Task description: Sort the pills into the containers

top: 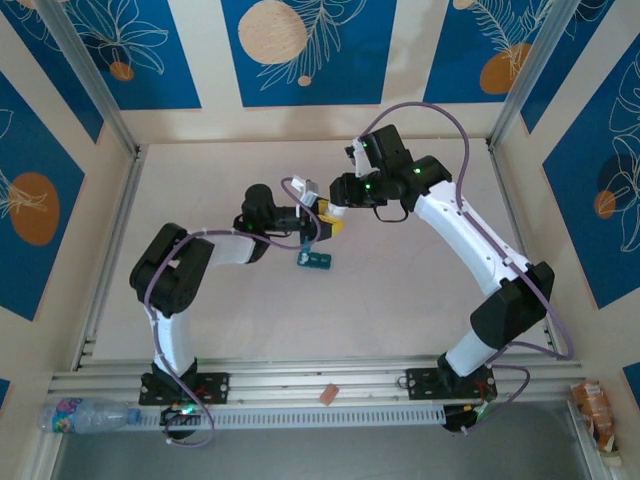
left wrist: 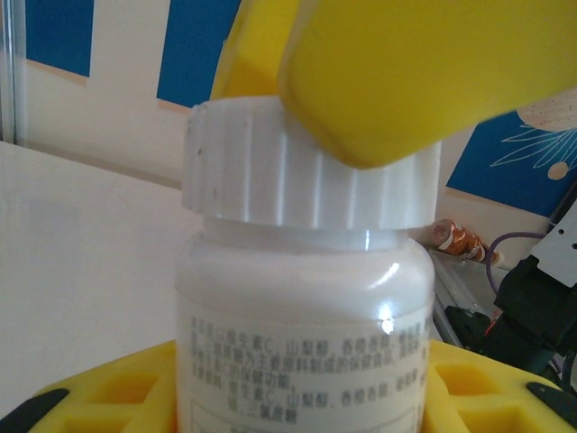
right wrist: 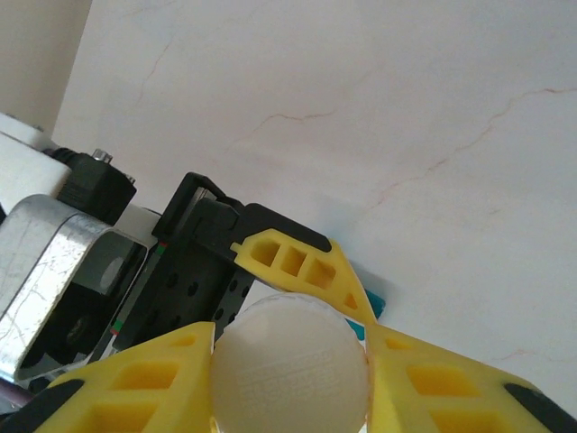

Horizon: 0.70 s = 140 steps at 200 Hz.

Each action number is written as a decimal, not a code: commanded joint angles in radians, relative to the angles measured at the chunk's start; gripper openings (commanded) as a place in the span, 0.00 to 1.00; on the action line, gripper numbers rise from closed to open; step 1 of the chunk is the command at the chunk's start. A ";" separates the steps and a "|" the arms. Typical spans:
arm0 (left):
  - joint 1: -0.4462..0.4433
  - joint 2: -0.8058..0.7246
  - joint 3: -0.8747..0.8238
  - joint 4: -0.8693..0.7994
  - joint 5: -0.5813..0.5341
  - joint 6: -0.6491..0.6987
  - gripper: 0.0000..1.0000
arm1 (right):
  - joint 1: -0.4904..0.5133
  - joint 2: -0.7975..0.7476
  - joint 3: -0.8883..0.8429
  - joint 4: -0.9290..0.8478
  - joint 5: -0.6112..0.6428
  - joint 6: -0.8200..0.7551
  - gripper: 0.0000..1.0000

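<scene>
— How does the right pincer (right wrist: 290,336) stand?
— It is clamped on the ribbed white cap (right wrist: 290,374) of a bottle. In its own wrist view the cap sits at the lower middle of the frame, pressed between the two yellow fingers (right wrist: 135,383).

— And the left pincer (left wrist: 297,361)?
— It is closed on the body of that same bottle (left wrist: 302,289). In the left wrist view the bottle runs up the middle of the frame, with the yellow fingers against it at the bottom edge and small print on its label. One finger of the right pincer crosses the cap from the upper right.

— Where do the two meet?
— Seen from above, they meet just above the middle of the frame, nose to nose over the pale table (top: 420,290). The left arm reaches in from the lower left, and the right arm curves in from the lower right.

— And the containers (top: 316,260)?
— The green strip lies on the table just below the joined pincers in the top view, apart from both. In the right wrist view a teal corner of it peeks out beside the left pincer's finger, right of middle.

— Anything further out?
— A water bottle (top: 85,413) lies at the lower left by the rail. A crinkled packet (top: 595,410) sits at the lower right edge.
</scene>
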 commanded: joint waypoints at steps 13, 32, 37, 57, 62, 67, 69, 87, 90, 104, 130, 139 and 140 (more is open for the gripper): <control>0.001 -0.029 0.039 0.126 -0.025 -0.011 0.00 | 0.027 0.022 -0.022 -0.083 -0.020 0.059 0.40; 0.000 -0.027 0.039 0.126 -0.025 -0.012 0.00 | 0.023 0.028 0.003 -0.094 -0.027 0.043 0.42; 0.001 -0.027 0.039 0.126 -0.026 -0.012 0.00 | 0.020 0.028 0.010 -0.096 -0.031 0.038 0.44; 0.000 -0.027 0.037 0.125 -0.025 -0.012 0.00 | 0.003 0.028 0.050 -0.111 -0.050 0.016 0.49; 0.001 -0.027 0.035 0.127 -0.026 -0.012 0.00 | -0.003 0.027 0.062 -0.118 -0.055 0.008 0.51; 0.000 -0.029 0.036 0.125 -0.026 -0.011 0.00 | -0.010 0.026 0.077 -0.125 -0.063 0.000 0.53; 0.000 -0.029 0.035 0.125 -0.026 -0.011 0.00 | -0.014 0.024 0.083 -0.128 -0.066 -0.002 0.54; 0.000 -0.032 0.031 0.121 -0.024 -0.008 0.00 | -0.035 0.004 0.126 -0.147 -0.076 -0.030 0.66; 0.000 -0.032 0.031 0.120 -0.024 -0.008 0.00 | -0.040 -0.001 0.130 -0.150 -0.080 -0.034 0.67; 0.000 -0.035 0.027 0.116 -0.024 -0.003 0.00 | -0.060 -0.022 0.152 -0.161 -0.091 -0.058 0.74; 0.000 -0.041 0.019 0.116 -0.025 -0.001 0.00 | -0.094 -0.070 0.129 -0.111 -0.154 -0.162 0.80; 0.000 -0.044 0.013 0.114 -0.025 0.002 0.00 | -0.108 -0.081 0.117 -0.087 -0.210 -0.223 0.80; 0.001 -0.045 0.012 0.113 -0.025 0.002 0.00 | -0.108 -0.082 0.117 -0.085 -0.215 -0.234 0.80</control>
